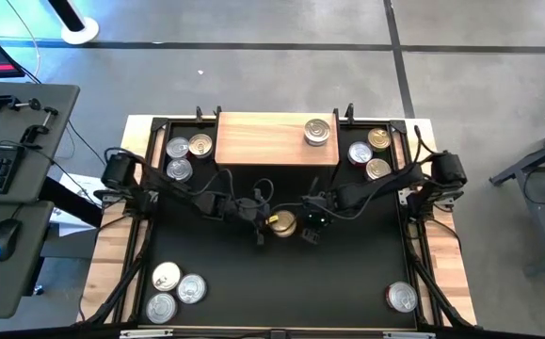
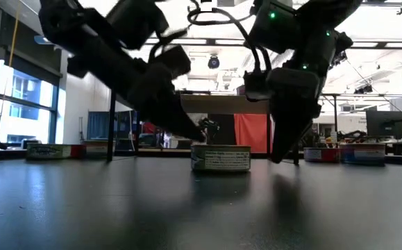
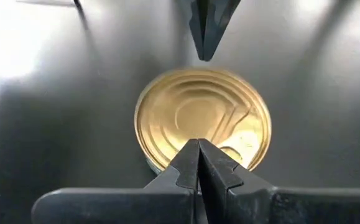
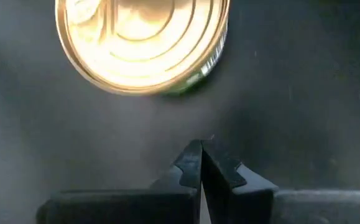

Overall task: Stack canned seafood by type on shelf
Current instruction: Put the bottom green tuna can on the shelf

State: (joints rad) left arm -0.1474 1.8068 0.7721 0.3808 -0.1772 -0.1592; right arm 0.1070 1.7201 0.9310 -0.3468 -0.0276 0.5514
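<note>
Now the gold-lidded can point(image 1: 281, 223) sits between both closed jaws.

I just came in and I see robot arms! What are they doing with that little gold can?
Both arms are bent over one gold-lidded can in the middle of the black mat. The left gripper and the right gripper are both shut, one on each side of the can, and neither is holding it. One silver can sits on the wooden shelf. Other cans wait in groups near the mat's corners.
</note>
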